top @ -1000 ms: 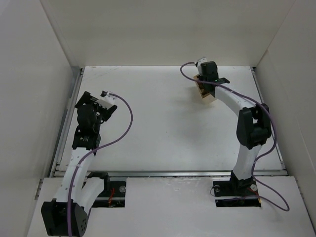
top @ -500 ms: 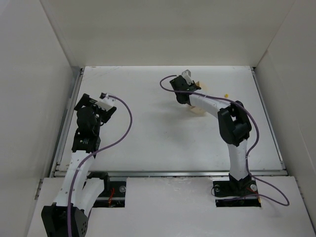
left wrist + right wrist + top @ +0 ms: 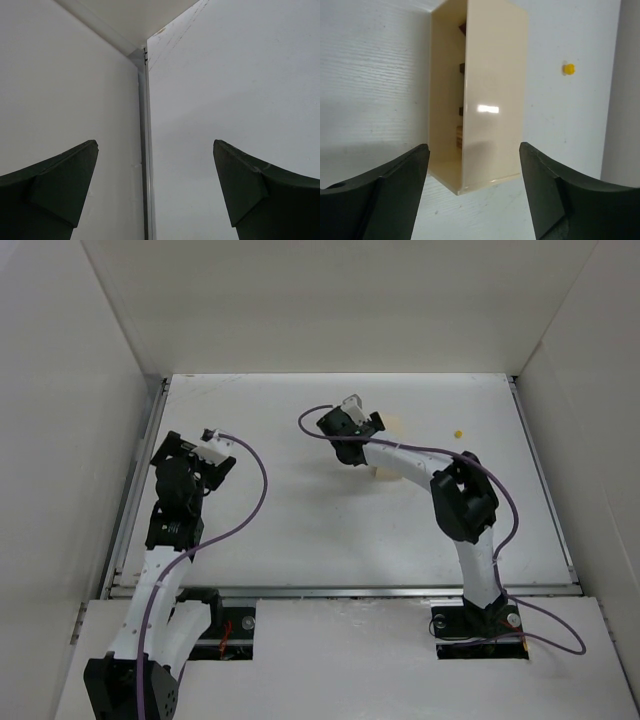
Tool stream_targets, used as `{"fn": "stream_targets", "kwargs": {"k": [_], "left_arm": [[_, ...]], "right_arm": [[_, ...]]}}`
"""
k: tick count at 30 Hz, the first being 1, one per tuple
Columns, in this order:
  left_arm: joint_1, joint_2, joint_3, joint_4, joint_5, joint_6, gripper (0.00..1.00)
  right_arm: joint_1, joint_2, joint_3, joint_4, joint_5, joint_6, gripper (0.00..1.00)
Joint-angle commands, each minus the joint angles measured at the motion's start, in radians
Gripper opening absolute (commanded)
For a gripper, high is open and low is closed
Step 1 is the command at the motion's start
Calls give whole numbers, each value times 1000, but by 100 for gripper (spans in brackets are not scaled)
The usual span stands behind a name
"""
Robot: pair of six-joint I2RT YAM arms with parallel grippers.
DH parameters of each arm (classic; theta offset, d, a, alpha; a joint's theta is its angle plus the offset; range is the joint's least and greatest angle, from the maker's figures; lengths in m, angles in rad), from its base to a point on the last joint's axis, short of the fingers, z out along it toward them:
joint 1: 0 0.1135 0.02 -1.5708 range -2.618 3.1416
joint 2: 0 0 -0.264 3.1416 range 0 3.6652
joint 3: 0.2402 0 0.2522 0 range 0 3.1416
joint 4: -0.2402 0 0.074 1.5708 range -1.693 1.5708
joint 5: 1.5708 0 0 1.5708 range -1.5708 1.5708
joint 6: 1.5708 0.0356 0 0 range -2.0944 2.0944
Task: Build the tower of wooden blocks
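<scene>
A pale cream box (image 3: 492, 95) lies on the white table, its open long side facing left in the right wrist view. Inside it show small brown pieces of the wood block tower (image 3: 459, 136), a pale striped block nearest and darker ones further in. My right gripper (image 3: 472, 146) is open and straddles the box's near end, with a slim gap at each fingertip (image 3: 410, 165). From above, the right gripper (image 3: 348, 440) hangs over mid-table and only a sliver of the box (image 3: 381, 473) peeks from under the arm. My left gripper (image 3: 155, 150) (image 3: 205, 448) is open and holds nothing.
A tiny yellow bead (image 3: 568, 68) (image 3: 458, 431) lies on the table to the right of the box. White walls enclose the table on three sides. The left gripper faces the metal rail (image 3: 145, 175) at the left wall.
The right arm swung left from the back right to mid-table. Its jaws went from shut to open, and the box now lies on the table. The left arm stayed still.
</scene>
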Motion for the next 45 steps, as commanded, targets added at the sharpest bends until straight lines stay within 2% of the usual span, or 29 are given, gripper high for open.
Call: {"fn": "stream_targets", "kwargs": {"k": [1, 3, 5, 6, 8, 9, 13, 15, 20, 26, 29, 33, 39, 41, 45], "left_arm": [[-3, -22, -24, 27, 1, -15, 100], [-3, -32, -24, 16, 1, -15, 100], [-3, -32, -33, 16, 1, -24, 100], [-3, -32, -33, 16, 1, -24, 100], [-3, -41, -33, 16, 1, -24, 100], [-3, -41, -33, 16, 1, -24, 100], [-3, -41, -33, 7, 1, -24, 100], [-3, -50, -33, -2, 1, -24, 100], [-3, -50, -33, -3, 1, -33, 100], [-3, -50, -33, -12, 1, -34, 100], [-3, -50, -33, -12, 1, -34, 100], [-3, -50, -33, -21, 1, -34, 100], [-3, -50, -33, -30, 1, -34, 100], [-3, -50, -33, -30, 1, -34, 100], [-3, -50, -33, -30, 1, -34, 100]], "right_arm": [[-6, -40, 50, -20, -46, 57, 79], [-15, -96, 38, -5, -116, 66, 85], [-46, -157, 6, 35, -200, 79, 96], [-63, -176, -5, 46, -305, 79, 100], [-139, -217, -34, 75, -451, 103, 100], [-140, -227, -43, 75, -452, 117, 100], [-254, -250, -54, 89, -698, 169, 100], [-299, -261, -76, 101, -753, 169, 100], [-308, -250, -86, 121, -773, 126, 100], [-370, -218, -134, 190, -928, 111, 100], [-370, -193, -116, 201, -928, 111, 100], [-370, -112, -39, 126, -870, 102, 100], [-359, -103, -30, 135, -807, 102, 100], [-350, -94, -30, 135, -797, 102, 96], [-340, -93, -30, 135, -785, 102, 83]]}}
